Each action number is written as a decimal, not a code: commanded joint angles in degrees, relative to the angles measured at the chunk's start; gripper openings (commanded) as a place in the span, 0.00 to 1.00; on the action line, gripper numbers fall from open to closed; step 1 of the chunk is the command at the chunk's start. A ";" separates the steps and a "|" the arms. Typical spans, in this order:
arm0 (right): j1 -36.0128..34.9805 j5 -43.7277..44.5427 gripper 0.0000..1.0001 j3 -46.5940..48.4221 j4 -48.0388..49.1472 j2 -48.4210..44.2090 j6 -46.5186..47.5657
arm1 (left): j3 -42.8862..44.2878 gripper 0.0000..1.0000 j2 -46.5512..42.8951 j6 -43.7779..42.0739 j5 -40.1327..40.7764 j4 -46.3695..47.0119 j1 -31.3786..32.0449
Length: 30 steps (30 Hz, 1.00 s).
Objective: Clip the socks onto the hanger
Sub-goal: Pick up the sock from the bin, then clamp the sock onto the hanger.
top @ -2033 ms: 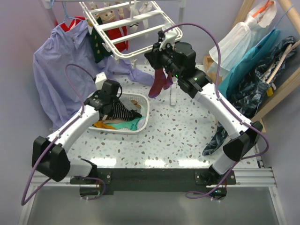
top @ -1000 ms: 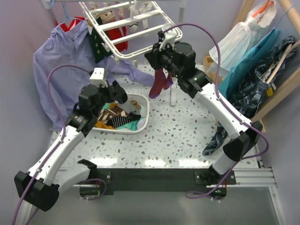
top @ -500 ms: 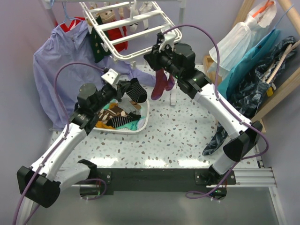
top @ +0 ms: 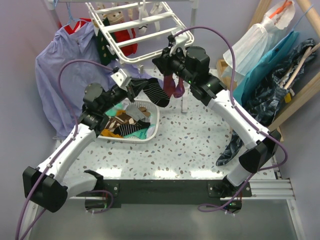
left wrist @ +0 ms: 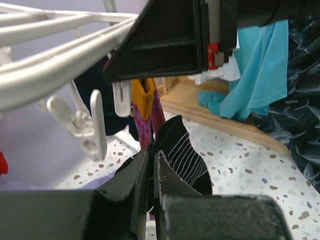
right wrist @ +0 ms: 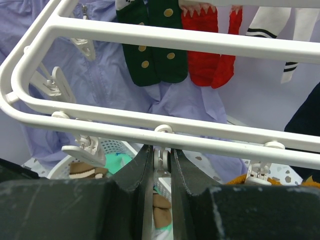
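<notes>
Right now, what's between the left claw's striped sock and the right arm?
A purple sock hanging off the hanger, right beside the black-white striped sock; clearest in the top view.

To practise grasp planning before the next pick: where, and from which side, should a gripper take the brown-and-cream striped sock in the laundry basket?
Probably at a raised fold near the middle of the brown-and-cream striped sock, coming straight down from above. It lies crumpled on top of the pile with nothing covering it, while the walls of the laundry basket block any sideways approach.
</notes>
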State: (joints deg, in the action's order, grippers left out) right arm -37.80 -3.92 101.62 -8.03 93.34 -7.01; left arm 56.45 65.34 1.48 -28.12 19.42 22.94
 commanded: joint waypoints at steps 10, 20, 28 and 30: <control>-0.26 -4.34 0.04 -0.81 0.56 -2.99 0.76 | 6.83 0.00 5.06 2.30 7.99 2.56 0.09; -0.17 -6.80 0.03 -1.16 1.26 -3.16 0.94 | 7.71 0.00 6.82 4.94 10.19 2.91 0.09; -0.25 -8.91 0.03 -1.43 1.44 -2.64 1.82 | 7.89 0.00 6.91 6.96 8.69 5.36 0.09; -0.25 -9.43 0.03 -1.25 1.27 -2.55 1.91 | 7.80 0.00 6.82 7.31 8.70 5.72 0.09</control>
State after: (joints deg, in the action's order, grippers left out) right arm -37.78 -8.86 100.75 -6.31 92.47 -6.00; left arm 61.82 72.55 6.96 -19.16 20.75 22.94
